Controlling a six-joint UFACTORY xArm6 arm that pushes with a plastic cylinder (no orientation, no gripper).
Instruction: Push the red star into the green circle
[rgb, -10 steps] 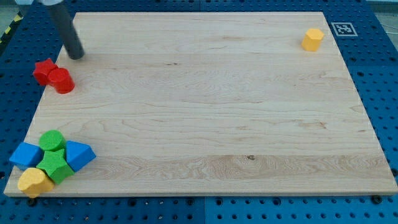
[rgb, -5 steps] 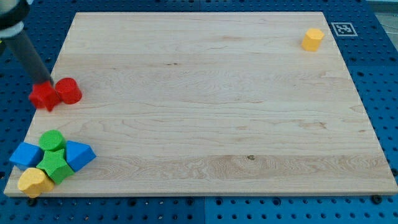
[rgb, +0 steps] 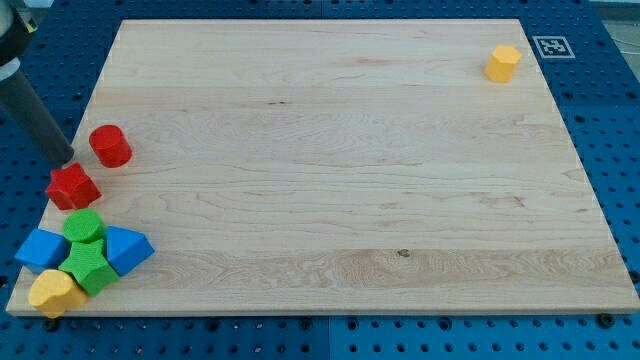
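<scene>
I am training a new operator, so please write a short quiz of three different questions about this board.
1. True or false: the red star touches the green circle.
2. My tip is: A) above-left of the red star, B) beside the yellow block at the view's top right.
3. Fill in: the red cylinder lies to the view's ____ of my tip.

Key: 1 true or nearly so; 2 A; 3 right.

A dark rod slants down from the view's upper left corner, its upper part cut off by the frame, my tip (rgb: 63, 157) resting low at the far left edge.
</scene>
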